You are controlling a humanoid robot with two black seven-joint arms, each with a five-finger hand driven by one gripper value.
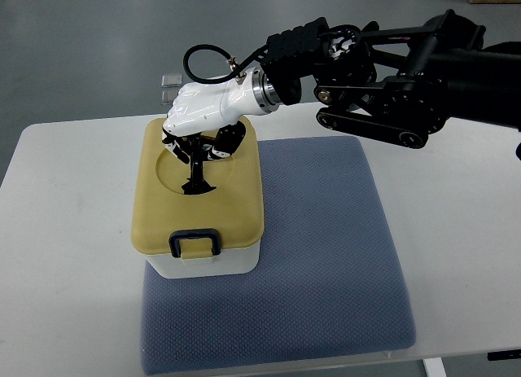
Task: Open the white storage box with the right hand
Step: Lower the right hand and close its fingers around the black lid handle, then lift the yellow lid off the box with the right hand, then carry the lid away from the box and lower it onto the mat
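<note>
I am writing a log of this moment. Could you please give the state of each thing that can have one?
storage box: upright on the mat, closed
lid: on the box
latch: down at the front
right hand: fingers curled into the lid's recess

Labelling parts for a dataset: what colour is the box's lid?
Mustard yellow lid, with a dark front latch; top view.

No readable text, label, brand or number anywhere in view.

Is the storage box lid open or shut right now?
Shut. The yellow lid sits flat on the white box, with the right robot hand over it.
</note>
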